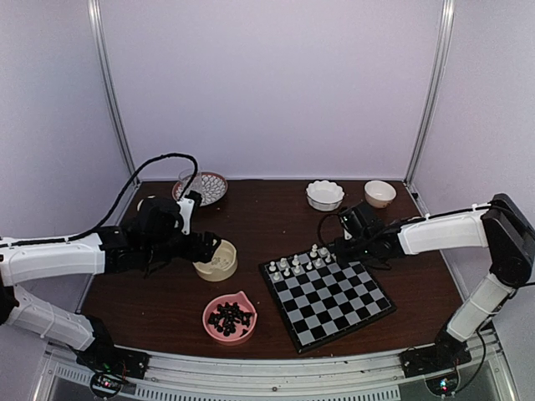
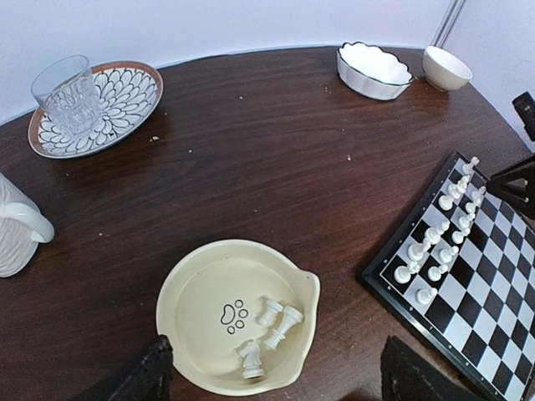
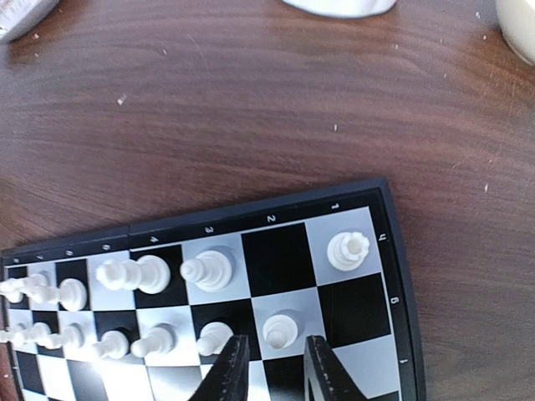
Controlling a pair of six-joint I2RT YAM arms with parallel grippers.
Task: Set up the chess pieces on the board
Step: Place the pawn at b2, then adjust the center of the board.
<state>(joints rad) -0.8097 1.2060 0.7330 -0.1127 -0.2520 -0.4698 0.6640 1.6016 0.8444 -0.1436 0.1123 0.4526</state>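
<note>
Chess pieces (image 2: 284, 324) in bowls (image 2: 188, 284), left-wrist and top views; jaws empty: left wide, right narrow.

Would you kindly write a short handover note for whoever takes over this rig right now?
Left gripper: open, above the cream bowl, which holds three white pieces.
Right gripper: jaws slightly parted, empty, over a white pawn on the board.
Done: most white pieces stand in the board's two far rows.
To do: the three white pieces, then all black pieces, in the pink bowl.
</note>
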